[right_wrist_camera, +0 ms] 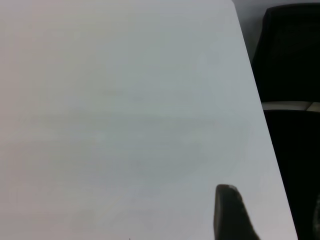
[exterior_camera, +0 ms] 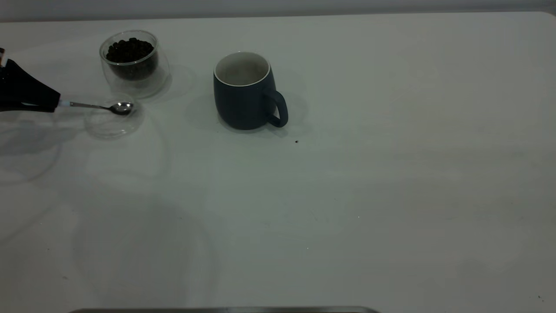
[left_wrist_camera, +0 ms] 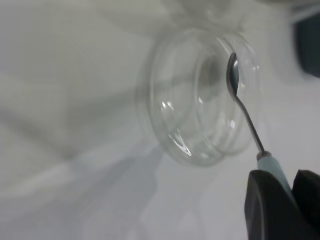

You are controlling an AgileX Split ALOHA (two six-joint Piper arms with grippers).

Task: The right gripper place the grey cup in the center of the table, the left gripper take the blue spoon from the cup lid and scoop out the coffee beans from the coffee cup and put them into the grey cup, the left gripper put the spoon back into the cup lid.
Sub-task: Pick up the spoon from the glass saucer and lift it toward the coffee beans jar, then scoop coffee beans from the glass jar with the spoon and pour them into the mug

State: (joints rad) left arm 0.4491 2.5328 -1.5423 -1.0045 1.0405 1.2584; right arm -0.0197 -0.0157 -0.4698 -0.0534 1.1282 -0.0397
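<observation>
The left gripper fingers gripped the pale handle of the blue spoon, its shiny bowl out ahead over the clear cup lid, open worktop beyond.

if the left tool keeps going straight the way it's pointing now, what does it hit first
Probably the cup lid: the left tool points across it, holding the blue spoon over it. Beyond lies the grey cup, though height is unclear.
</observation>
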